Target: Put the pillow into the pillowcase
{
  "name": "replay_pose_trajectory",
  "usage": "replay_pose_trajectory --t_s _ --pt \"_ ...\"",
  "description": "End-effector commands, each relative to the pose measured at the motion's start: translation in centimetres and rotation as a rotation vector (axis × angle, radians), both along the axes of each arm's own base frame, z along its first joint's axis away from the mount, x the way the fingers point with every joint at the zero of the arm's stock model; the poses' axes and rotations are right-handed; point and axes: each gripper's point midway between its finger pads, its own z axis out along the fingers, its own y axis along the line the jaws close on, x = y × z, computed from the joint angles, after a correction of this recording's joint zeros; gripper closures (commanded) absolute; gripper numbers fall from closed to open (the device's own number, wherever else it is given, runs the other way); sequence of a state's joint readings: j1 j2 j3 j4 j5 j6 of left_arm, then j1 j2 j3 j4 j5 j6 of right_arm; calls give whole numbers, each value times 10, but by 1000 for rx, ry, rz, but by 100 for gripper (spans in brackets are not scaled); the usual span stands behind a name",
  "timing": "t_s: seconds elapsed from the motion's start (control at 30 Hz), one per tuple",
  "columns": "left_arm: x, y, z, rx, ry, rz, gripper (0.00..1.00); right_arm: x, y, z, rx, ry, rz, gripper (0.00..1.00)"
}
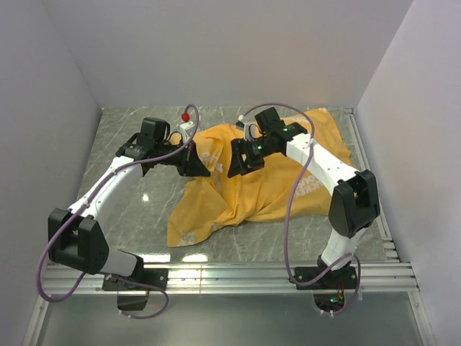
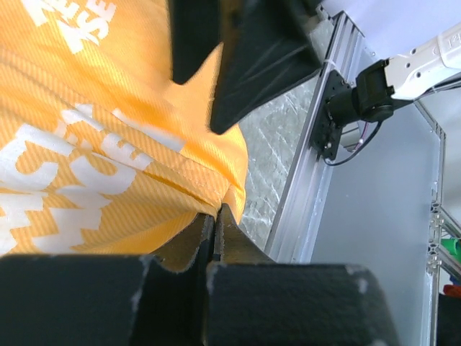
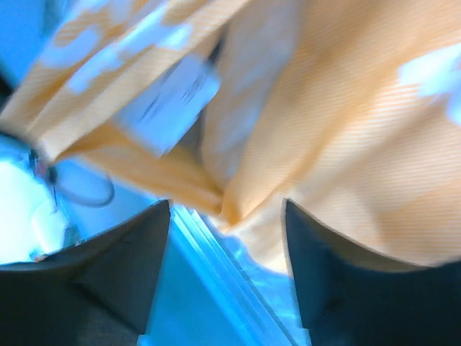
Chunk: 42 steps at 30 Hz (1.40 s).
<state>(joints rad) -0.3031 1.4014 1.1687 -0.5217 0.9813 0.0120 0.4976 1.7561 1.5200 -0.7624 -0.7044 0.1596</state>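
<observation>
My left hand (image 1: 193,164) is shut tight. In its own camera the two fingers (image 2: 173,288) are pressed together, and a fold of the pillowcase (image 2: 86,144) is pinched between them. The cloth is lifted a little at that spot.

My right hand (image 1: 240,167) is open wide. In its own camera there is a big gap between its fingers (image 3: 137,252), and nothing is held in it. A fold of the cloth (image 3: 346,144) sits just past the tips. That picture is blurry, so I cannot tell if the tips touch it. A small white tag (image 3: 173,104) shows on the cloth there.

From above, the pillowcase (image 1: 266,194) lies bunched up in the middle of the table (image 1: 137,209). Its orange-yellow side faces out, with pale letters on it. Both hands are at its far-left part, close to each other, left hand at the edge and right hand over the cloth.
</observation>
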Motion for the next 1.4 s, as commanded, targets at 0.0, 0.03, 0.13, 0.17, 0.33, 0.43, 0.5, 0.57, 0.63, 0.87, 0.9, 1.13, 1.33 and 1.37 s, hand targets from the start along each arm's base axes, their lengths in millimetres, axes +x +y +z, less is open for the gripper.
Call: replay_pose_trajectory --t_s 0.0,0.03,0.13,0.17,0.33,0.43,0.5,0.57,0.63,0.87,0.9,1.13,1.33,1.37 --pt "0 -3 16 -15 -76 -34 100 20 1 -36 -144 -9 -75 25" --pt "1 -2 14 -6 -72 -26 100 24 7 -33 -142 -12 -85 24" --pt "1 -1 11 0 -72 -16 100 28 20 -46 -168 7 -90 23" --pt "2 -1 8 8 -70 -8 100 28 23 -49 -176 6 -84 24" --pt "2 0 2 16 -63 13 100 39 35 -57 -197 7 -99 33" --pt "2 0 2 13 -66 25 100 42 38 -57 -206 -11 -114 34" --pt "3 1 1 14 -73 31 100 43 41 -63 -215 -10 -122 34" --pt "3 1 -1 17 -75 36 100 42 42 -73 -246 -7 -118 42" --pt "3 3 -2 23 -79 46 100 46 38 -89 -287 11 -130 59" --pt "5 4 -9 33 -74 53 100 32 19 -45 -182 58 -67 100" --pt "6 3 -9 30 -75 51 100 32 15 -33 -151 45 -58 100" --pt "9 5 -13 63 -85 28 100 -11 -11 21 104 31 64 100" --pt "4 -18 4 -36 -76 -50 100 -26 -9 53 257 32 99 100" --pt "4 -25 7 -54 -66 -53 100 -23 -8 60 279 8 100 100"
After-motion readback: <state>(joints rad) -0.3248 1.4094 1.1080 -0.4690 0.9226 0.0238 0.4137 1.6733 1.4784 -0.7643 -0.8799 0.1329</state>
